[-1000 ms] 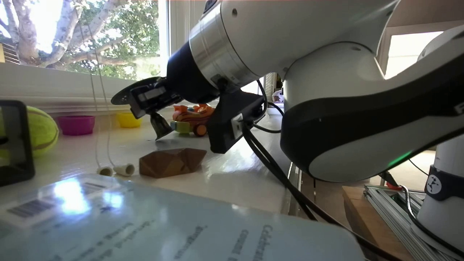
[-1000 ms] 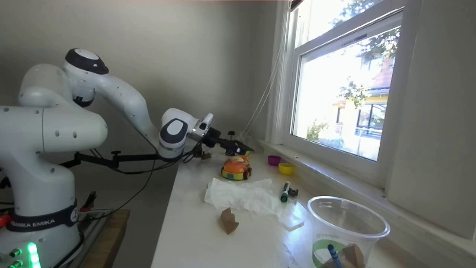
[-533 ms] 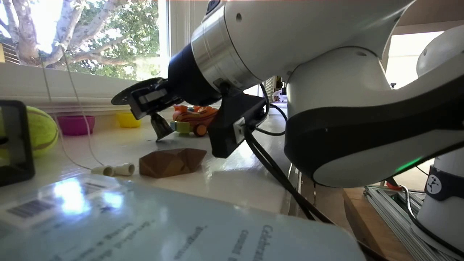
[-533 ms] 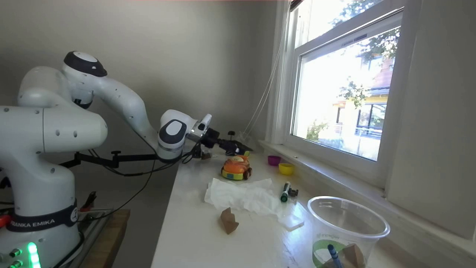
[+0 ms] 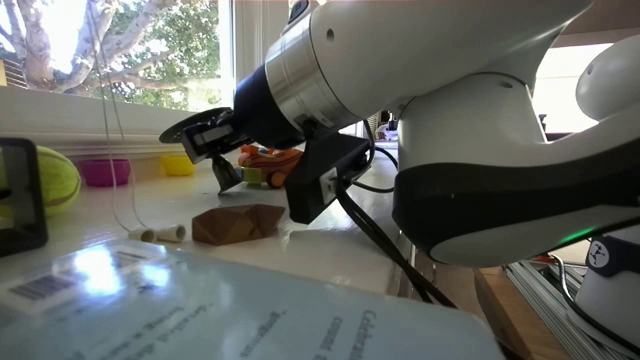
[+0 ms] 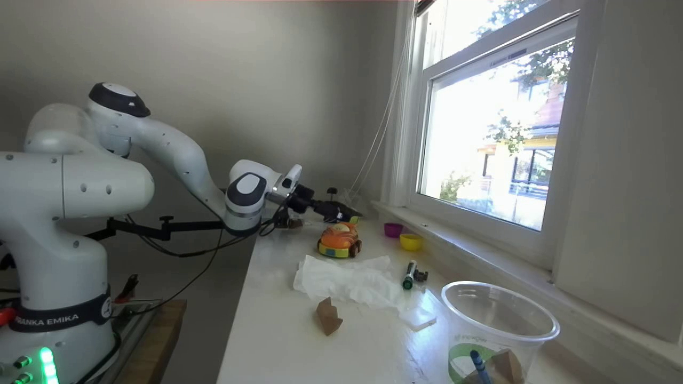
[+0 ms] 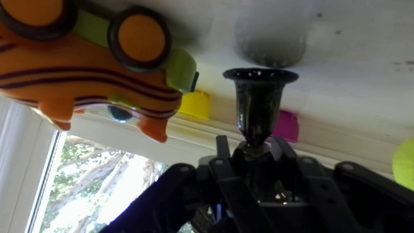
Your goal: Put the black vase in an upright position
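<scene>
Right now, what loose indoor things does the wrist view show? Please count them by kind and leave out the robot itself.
Black vase: 1
Orange toy car: 1
Yellow cup plus magenta cup: 2 cups
Yellow-green ball, cut off by the picture's edge: 1
Total: 5

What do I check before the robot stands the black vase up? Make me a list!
1. Tool gripping the vase: ok, it pinches the narrow part in the wrist view.
2. Vase upright: not ok, it leans in an exterior view.
3. Vase touching the table: cannot tell, its lowest edge is very near.
4. Gap to the toy car: ok, seen in the wrist view.
5. Purple cup and yellow cup apart from the vase: ok.
</scene>
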`<action>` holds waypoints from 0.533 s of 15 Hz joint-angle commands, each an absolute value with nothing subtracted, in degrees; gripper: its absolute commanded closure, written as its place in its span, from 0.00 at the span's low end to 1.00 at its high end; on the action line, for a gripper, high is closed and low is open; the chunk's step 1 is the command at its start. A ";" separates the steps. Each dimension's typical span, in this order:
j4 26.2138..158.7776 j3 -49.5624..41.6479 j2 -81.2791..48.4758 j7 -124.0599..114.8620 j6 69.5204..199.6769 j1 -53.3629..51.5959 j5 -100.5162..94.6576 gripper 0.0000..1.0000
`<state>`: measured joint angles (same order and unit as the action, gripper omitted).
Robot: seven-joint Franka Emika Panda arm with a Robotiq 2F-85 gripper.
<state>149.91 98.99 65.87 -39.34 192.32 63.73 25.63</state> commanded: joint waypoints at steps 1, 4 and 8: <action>150.26 98.86 71.63 -42.92 190.31 62.05 28.08 0.88; 150.40 98.83 72.60 -44.38 189.46 61.55 27.61 0.88; 150.36 98.33 72.96 -45.28 188.21 60.93 27.06 0.35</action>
<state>149.90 98.93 69.21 -42.92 190.09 62.83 25.71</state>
